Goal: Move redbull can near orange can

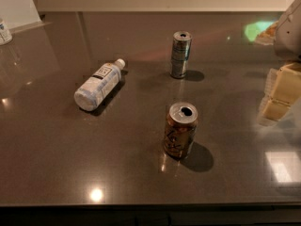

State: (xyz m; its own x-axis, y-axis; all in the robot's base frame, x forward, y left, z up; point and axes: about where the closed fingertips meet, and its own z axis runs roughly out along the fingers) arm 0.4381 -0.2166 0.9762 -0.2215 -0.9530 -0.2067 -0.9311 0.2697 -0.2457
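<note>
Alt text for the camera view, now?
A slim redbull can stands upright behind a wider orange can on a dark table; they are apart. A plastic bottle lies at left, and the gripper hangs at the right edge.

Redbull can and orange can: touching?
Apart. Camera view shows bare tabletop between redbull can and orange can; gripper off at right edge, clear of both.

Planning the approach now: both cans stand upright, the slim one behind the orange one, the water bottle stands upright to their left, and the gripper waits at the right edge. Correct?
Not quite. The camera view shows the water bottle lying on its side, not standing. The rest holds: slim can upright behind the orange can, gripper at the right edge.
</note>
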